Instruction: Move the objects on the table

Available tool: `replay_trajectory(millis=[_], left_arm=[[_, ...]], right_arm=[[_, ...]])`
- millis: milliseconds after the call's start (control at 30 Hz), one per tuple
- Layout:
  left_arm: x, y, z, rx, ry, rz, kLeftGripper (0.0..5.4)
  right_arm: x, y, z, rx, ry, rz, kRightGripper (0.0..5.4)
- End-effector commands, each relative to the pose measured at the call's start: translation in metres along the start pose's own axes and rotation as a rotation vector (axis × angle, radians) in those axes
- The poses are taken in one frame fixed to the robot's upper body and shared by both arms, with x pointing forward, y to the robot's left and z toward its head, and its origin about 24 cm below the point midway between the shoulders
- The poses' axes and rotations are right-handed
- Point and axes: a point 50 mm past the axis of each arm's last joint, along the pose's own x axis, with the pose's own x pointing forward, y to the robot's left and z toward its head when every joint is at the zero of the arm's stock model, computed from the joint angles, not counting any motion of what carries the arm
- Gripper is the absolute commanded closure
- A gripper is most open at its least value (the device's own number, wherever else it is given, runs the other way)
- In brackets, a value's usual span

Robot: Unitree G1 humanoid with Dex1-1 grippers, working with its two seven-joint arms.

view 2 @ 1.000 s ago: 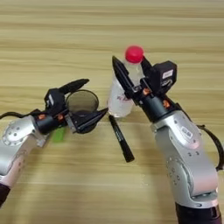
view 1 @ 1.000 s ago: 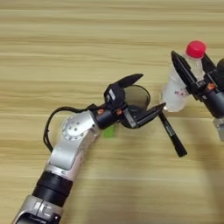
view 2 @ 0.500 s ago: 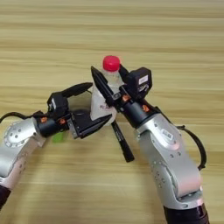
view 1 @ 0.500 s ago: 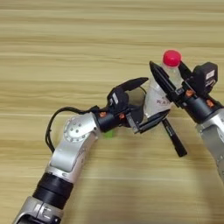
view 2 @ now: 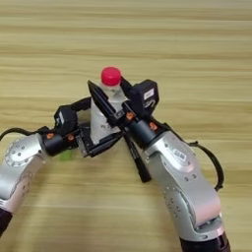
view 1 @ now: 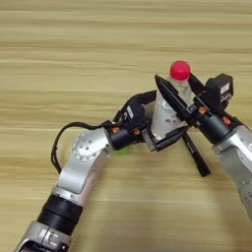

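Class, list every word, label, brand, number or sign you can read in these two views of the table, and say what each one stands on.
None can be read.
Bottle label: pale, with small reddish marks, too blurred to read.
White sticker on the black housing above the right pincer: print too small to read.
Marker: no readable print visible.
Left pincer, table: no text visible.

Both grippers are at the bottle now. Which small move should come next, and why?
Probably the left gripper should shut on the bottle. The right gripper holds it upright, and the left one's open fingers already sit around its lower part, so a handover looks ready.
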Motion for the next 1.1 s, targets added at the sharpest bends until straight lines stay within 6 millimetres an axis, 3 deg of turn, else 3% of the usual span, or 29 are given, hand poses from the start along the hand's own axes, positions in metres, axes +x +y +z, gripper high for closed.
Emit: replay_trajectory(millis=[33,267,600,967,1000,1100], left_arm=[[0.0,0.001,0.0,0.025,0.013,-0.012,0.0],[0.001,0.001,-0.001,0.027,0.009,-0.015,0.0],[-0.002,-0.002,0.002,0.01,-0.022,-0.047,1.51],[-0.003,0.0,0.003,-0.003,-0.036,-0.047,2.09],[-0.003,0.0,0.003,-0.003,-0.036,-0.045,2.09],[-0.003,0.0,0.003,-0.002,-0.036,-0.044,2.16]], right_arm=[[0.001,0.008,0.007,0.014,-0.03,0.045,2.98],[0.002,0.008,0.003,0.027,-0.008,0.05,2.98],[0.003,0.007,0.001,0.024,-0.003,0.041,2.98],[0.003,0.003,-0.002,0.014,0.006,0.033,2.98],[0.003,0.003,-0.003,0.013,0.009,0.036,2.59],[0.002,0.006,-0.006,-0.001,0.024,0.069,2.08]])
